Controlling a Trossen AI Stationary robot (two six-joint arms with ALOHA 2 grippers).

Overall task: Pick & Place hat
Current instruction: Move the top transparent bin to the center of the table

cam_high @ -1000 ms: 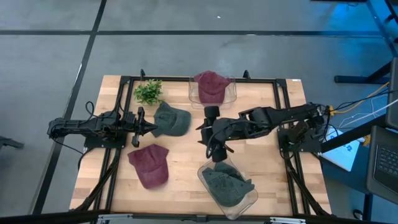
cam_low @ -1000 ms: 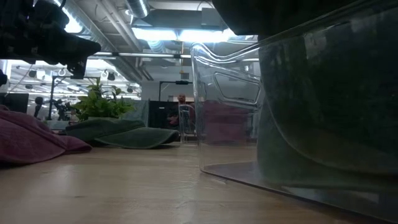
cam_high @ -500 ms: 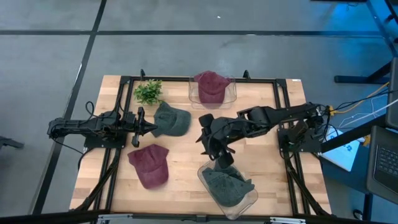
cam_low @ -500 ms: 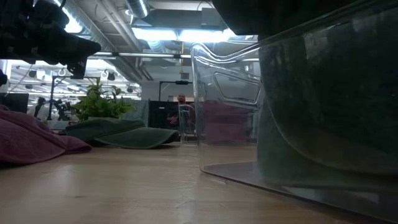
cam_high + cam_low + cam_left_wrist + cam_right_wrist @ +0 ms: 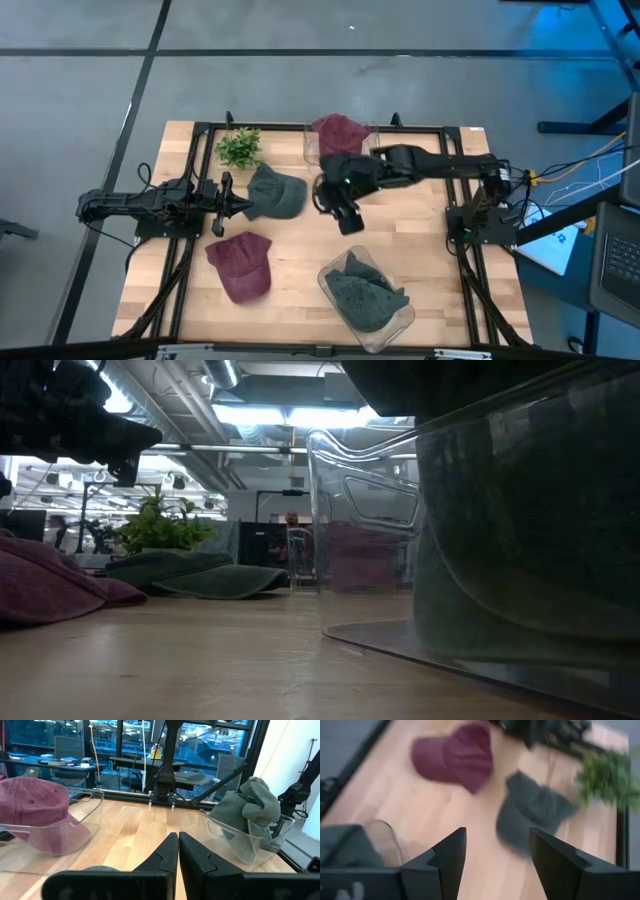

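A green hat (image 5: 275,192) and a maroon hat (image 5: 242,265) lie flat on the wooden table at its left half. Another maroon hat (image 5: 340,133) sits in a clear bin at the far edge, and another green hat (image 5: 368,295) in a clear bin (image 5: 335,272) at the near edge. My right gripper (image 5: 338,205) hangs open and empty over the table's middle, tipped down toward the loose green hat (image 5: 532,812) and maroon hat (image 5: 457,757). My left gripper (image 5: 240,207) waits shut at the left, beside the loose green hat.
A small green plant (image 5: 238,147) stands at the far left. A black frame (image 5: 200,128) runs along the table's edges. Bare wood (image 5: 300,240) lies between the loose hats and the near bin. The low view looks past the near bin's wall (image 5: 500,510).
My right gripper has drawn away from the near bin toward the table's far edge and swung toward the left half with the loose hats, sinking a little. Its fingers have stayed open. The green hat remains in the near bin.
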